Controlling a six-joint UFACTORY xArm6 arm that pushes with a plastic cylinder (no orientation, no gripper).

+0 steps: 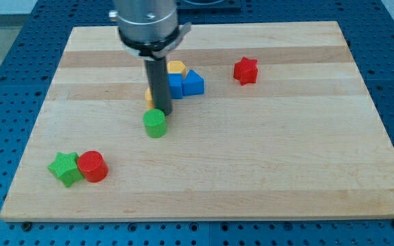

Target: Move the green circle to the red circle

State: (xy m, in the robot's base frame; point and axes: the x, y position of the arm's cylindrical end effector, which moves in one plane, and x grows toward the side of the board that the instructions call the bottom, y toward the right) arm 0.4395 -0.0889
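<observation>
The green circle stands left of the board's middle. The red circle stands at the lower left, touching a green star on its left. My tip is at the green circle's upper right edge, touching or nearly touching it. The rod comes down from the view's top.
Behind the rod is a cluster of a yellow block, a blue cube and a blue block; another yellow piece peeks out left of the rod. A red star lies at the upper right. The wooden board sits on a blue perforated table.
</observation>
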